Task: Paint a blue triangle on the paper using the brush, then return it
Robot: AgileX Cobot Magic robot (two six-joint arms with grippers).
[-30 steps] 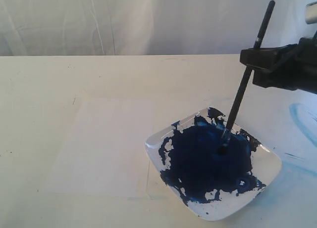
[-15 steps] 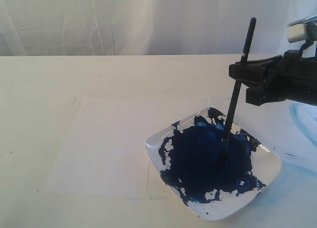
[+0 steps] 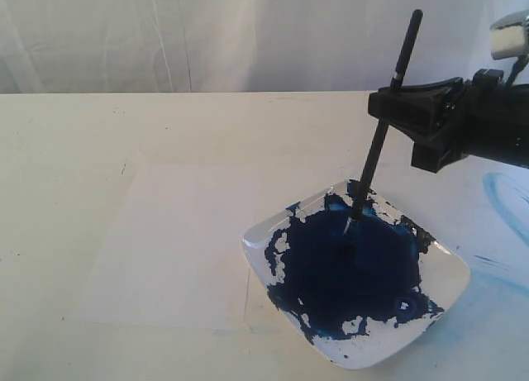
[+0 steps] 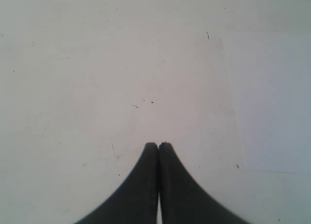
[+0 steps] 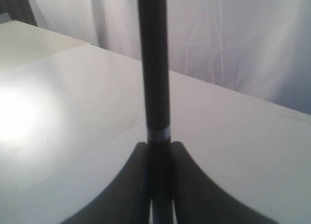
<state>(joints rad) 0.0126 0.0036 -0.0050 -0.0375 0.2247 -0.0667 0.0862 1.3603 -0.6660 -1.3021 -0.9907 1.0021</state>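
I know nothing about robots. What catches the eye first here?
The white square plate smeared with dark-blue paint, near the table's right front, grabs attention first. Above it the right gripper clamps a thin black brush, tip dipped in the paint. Left of the plate lies an unpainted white paper.

The right hand (image 3: 388,110) has slid left above the plate (image 3: 450,275), carrying the brush (image 3: 369,168) with it. Its bristle tip has dragged left and toward the plate's far edge through the dark-blue paint (image 3: 347,273), apparently still touching it.
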